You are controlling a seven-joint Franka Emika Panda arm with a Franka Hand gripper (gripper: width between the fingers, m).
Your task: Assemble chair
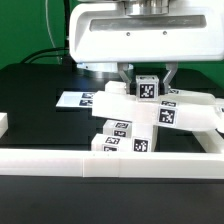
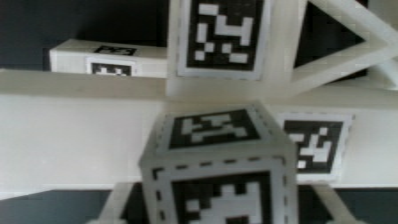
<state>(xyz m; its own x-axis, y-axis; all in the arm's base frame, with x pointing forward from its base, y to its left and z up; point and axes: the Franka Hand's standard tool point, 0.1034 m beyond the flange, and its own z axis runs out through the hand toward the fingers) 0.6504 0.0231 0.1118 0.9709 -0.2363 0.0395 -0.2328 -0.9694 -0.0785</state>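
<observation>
Exterior view: gripper (image 1: 148,80) points straight down, clamped on a small tagged block (image 1: 148,89).

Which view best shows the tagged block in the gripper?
Exterior view: the gripper holds the tagged block, seen whole above the other chair parts. Wrist view shows only its tagged faces, close up.

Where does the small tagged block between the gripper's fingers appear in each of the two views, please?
Exterior view: the tagged block sits just above the middle of the picture, clamped in the gripper.
Wrist view: it looms large in the foreground, nearest the camera, showing tags on two faces.
Shared landmark: the white chair parts lying directly behind and beneath it.
</observation>
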